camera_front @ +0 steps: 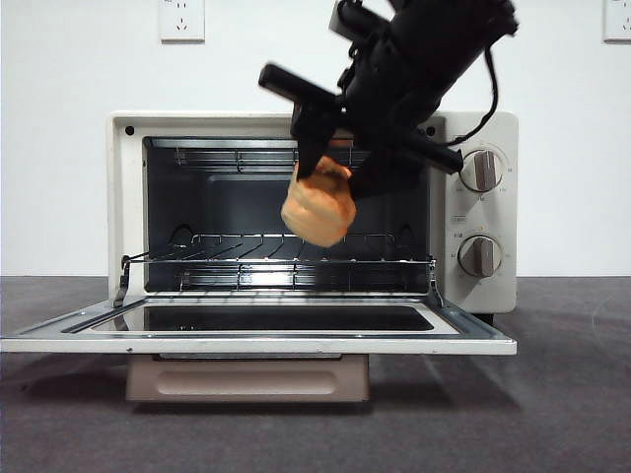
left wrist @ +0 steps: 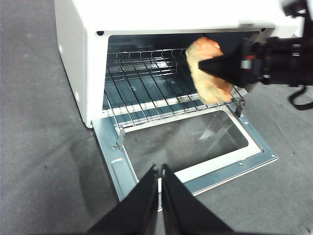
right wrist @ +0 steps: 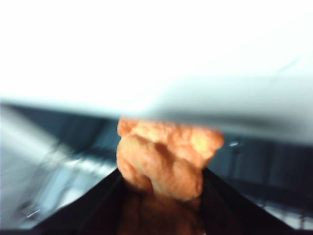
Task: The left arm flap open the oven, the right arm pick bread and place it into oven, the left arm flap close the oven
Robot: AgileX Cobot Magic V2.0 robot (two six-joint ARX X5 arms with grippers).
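Front view: The oven [camera_front: 314, 212] stood on the dark desk [camera_front: 562, 394] with its door [camera_front: 258, 330] folded fully down toward the near side, the glass pane lying flat and the beige handle [camera_front: 246, 379] hanging below the door's front edge. The wire rack [camera_front: 281, 258] sat level inside the cavity. Two round knobs [camera_front: 480, 212] occupied the panel at the right. The right end effector [camera_front: 330, 192] entered from the upper right and gripped the bread [camera_front: 318, 209] between its two black jaws. The bread hung in the oven opening, above the rack and clear of it, slightly right of the cavity's centre.

Left wrist view: The left end effector [left wrist: 160, 171] was positioned over the desk just beyond the door's near edge, its jaws pressed together with nothing between them. The right end effector [left wrist: 215, 66] held the bread [left wrist: 208, 71] at the mouth of the oven [left wrist: 83, 54], over the near part of the rack [left wrist: 146, 83].

Right wrist view: The picture was blurred. The bread [right wrist: 164, 159] was clamped between the two jaws of the right end effector [right wrist: 161, 191], with the dark oven interior [right wrist: 264, 161] directly beyond it.
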